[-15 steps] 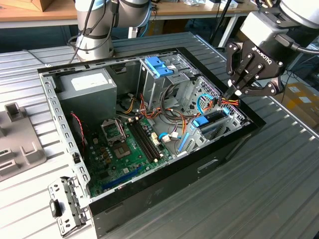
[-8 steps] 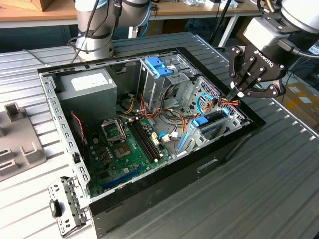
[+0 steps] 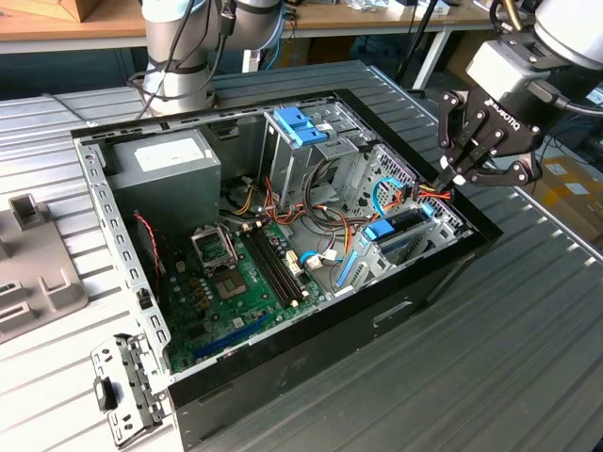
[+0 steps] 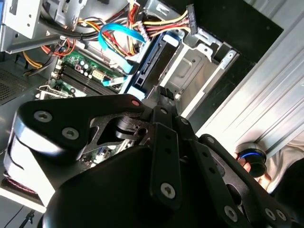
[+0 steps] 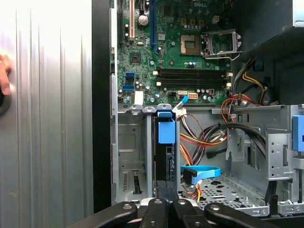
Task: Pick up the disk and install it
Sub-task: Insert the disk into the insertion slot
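Disk (image 3: 403,229) sits edge-on in the metal bay of the open computer case (image 3: 311,377). Claw (image 3: 452,177) hangs just above it, fingers pressed together, gripping nothing.

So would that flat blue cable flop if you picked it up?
Probably yes: the flat blue cable bends in a loose loop, so it looks floppy. It's thin like ribbon, so likely light. Pushed, it would probably just slide aside among the coloured wires.
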You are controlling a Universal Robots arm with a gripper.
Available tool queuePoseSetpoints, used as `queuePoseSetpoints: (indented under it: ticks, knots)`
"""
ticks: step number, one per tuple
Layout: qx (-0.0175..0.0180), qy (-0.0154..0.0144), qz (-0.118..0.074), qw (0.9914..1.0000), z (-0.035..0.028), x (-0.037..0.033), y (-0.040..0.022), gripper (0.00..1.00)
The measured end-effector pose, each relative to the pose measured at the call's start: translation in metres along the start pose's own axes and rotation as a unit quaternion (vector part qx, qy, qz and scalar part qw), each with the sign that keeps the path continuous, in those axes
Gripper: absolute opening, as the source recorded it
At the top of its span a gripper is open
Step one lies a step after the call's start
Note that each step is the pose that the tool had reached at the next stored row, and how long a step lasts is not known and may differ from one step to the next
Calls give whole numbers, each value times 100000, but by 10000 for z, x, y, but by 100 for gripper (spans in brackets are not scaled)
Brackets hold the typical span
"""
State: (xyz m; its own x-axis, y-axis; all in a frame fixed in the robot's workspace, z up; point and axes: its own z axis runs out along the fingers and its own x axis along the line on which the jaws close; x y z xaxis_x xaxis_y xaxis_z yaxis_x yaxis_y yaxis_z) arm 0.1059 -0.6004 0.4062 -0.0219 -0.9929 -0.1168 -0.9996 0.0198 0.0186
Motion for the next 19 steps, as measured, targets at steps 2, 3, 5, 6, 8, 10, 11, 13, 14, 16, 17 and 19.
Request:
queuePoseSetpoints:
  ticks: [2,3,5,6,8,10,11,13,14,16,17,19]
  knots:
    - [2,4,0,100000,21,2,-33,11]
    - [1,2,-3,100000,29,3,-44,11]
    - [2,4,-4,100000,56,5,-84,11]
    - [2,6,-1,100000,65,6,-93,11]
    - [1,5,-1,100000,86,8,-114,11]
    - [1,5,-5,100000,110,10,-131,11]
    - [2,7,0,100000,130,12,-146,11]
    - [1,15,1,100000,142,14,-166,11]
    - [0,21,-3,100000,145,14,-177,11]
    - [2,7,1,100000,151,14,-200,11]
    - [2,11,-1,100000,153,14,-217,11]
    - [1,7,-2,100000,156,13,-248,11]
